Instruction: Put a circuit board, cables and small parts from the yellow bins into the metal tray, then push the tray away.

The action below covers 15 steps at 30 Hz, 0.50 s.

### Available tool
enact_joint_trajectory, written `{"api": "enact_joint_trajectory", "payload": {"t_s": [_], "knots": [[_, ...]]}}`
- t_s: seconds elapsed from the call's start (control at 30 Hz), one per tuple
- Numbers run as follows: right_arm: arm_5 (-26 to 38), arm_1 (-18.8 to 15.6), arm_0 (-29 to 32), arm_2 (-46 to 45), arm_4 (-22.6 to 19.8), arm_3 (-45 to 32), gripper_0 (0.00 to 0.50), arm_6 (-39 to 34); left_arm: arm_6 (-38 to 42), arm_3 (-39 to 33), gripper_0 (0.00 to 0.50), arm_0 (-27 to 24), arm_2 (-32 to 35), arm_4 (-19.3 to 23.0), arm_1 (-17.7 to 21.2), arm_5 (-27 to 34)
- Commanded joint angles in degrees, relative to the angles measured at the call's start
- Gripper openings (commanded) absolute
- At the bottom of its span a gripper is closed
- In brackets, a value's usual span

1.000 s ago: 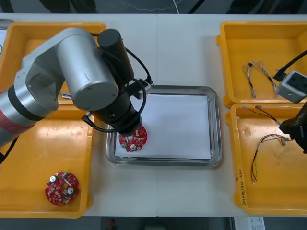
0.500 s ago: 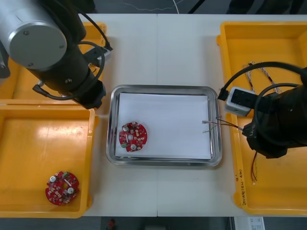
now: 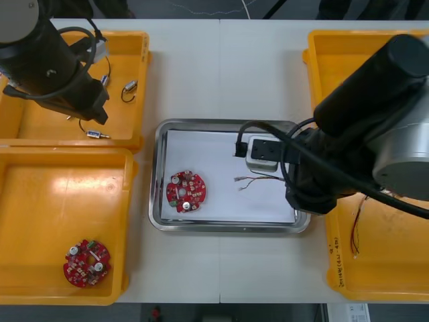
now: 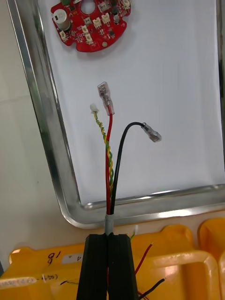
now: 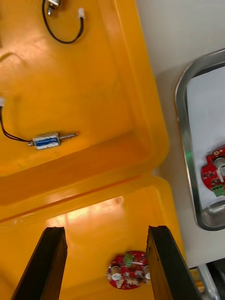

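Observation:
A round red circuit board (image 3: pixel 186 191) lies in the left part of the metal tray (image 3: pixel 228 227), also seen as circuit board (image 4: pixel 89 23). My right gripper (image 4: pixel 108 236) is shut on a cable with red and black leads and a twisted yellow and green pair. It hangs over the tray's right rim (image 4: pixel 47 117), and the cable's ends (image 3: pixel 249 181) reach over the white liner. My left gripper (image 5: pixel 107 234) is open over the left yellow bins, with nothing between its fingers (image 5: pixel 53 253). A small metal part (image 5: pixel 47 140) lies beyond it in the far bin.
A second circuit board (image 3: pixel 86 263) lies in the near left bin (image 3: pixel 60 201). Small metal parts (image 3: pixel 130 85) with black wires sit in the far left bin. Cables (image 3: pixel 354 235) stay in the near right bin. The right arm covers the tray's right side.
The left arm has gone from the tray to the far left bin, leaving the board in the tray. The right arm has swung left from the right bins, carrying the cable over the tray.

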Motion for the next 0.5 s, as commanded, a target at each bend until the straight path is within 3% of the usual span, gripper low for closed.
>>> {"api": "enact_joint_trajectory", "payload": {"t_s": [0.03,0.13,0.33,0.5], "knots": [[-1.03,3.59,-4.93,6.13,4.12,2.82,0.000,5.83,-13.63,2.85,0.500,-2.15,3.52,-2.62,1.77,0.45],[-2.17,5.08,-5.10,7.54,6.41,5.10,0.000,8.82,-17.85,4.96,0.500,-2.15,4.75,-4.20,1.77,-0.65],[-4.63,7.72,-5.10,8.15,6.85,11.08,0.000,14.97,-25.68,8.65,0.500,-2.15,5.62,-7.19,1.77,-4.70],[-8.15,7.54,-5.10,10.61,9.40,13.89,0.000,17.87,-29.54,11.20,0.500,-2.24,5.80,-8.68,1.77,-7.77]]}}
